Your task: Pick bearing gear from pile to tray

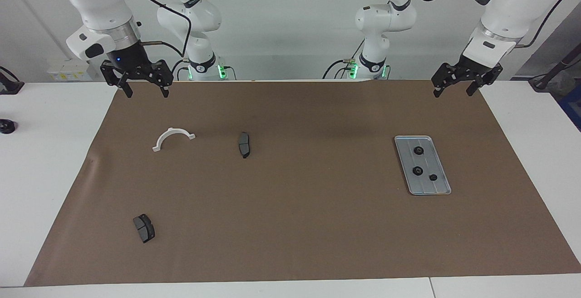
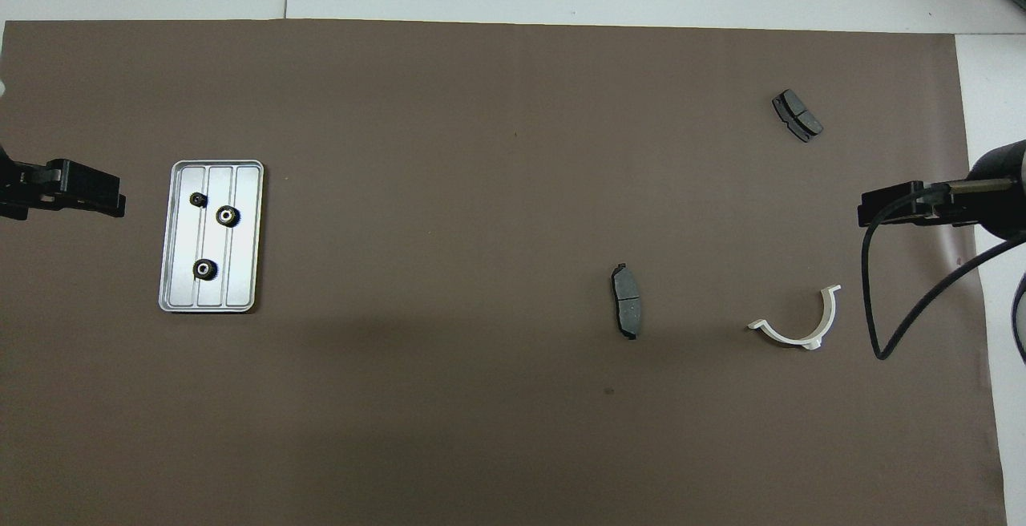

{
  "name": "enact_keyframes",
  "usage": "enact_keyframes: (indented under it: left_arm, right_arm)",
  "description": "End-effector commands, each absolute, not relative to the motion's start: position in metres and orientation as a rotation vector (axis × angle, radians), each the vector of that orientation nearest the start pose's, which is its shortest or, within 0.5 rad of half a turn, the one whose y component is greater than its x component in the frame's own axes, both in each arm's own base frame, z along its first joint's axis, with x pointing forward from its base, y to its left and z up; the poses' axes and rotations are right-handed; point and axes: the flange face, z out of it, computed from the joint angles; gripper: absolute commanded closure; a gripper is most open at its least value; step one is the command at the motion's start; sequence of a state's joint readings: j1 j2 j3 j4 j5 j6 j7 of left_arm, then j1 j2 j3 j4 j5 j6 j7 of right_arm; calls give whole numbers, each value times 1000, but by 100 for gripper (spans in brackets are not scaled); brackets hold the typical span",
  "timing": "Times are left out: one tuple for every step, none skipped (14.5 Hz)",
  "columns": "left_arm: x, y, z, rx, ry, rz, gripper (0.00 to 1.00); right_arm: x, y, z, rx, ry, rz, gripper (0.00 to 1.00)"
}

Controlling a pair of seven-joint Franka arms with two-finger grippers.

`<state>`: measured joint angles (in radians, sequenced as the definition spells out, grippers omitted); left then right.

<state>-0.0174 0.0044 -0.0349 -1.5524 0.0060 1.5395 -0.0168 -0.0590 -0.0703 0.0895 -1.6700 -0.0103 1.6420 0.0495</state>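
Note:
The silver ridged tray [image 1: 431, 159] [image 2: 240, 245] lies on the brown mat toward the left arm's end. Three black bearing gears [image 1: 417, 170] [image 2: 228, 216] rest in it. Every gear I see lies in the tray. The pile is a loose scatter toward the right arm's end: two dark grey brake pads [image 1: 244, 144] [image 2: 627, 311] and a white half-ring bracket [image 1: 173, 138] [image 2: 801, 325]. My left gripper [image 1: 452, 92] [image 2: 112, 197] hangs open and empty over the mat's left side, beside the tray. My right gripper [image 1: 147, 93] [image 2: 870, 212] hangs open and empty over the mat's right side.
The second brake pad [image 1: 144, 228] [image 2: 797, 115] lies farthest from the robots at the right arm's end. The brown mat [image 1: 299, 225] covers most of the white table. A black cable [image 2: 882, 333] loops down from the right wrist.

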Motion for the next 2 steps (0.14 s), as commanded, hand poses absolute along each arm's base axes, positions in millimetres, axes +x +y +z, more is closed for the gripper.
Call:
enact_keyframes:
  left_arm:
    - [543,-25,626,-3149,65,41,0]
    - [543,-24,626,-3147,63,44,0]
  right_arm:
    - [535,13,626,-3139,8,-91,0]
    - [535,14,626,-3140,6,-86,0]
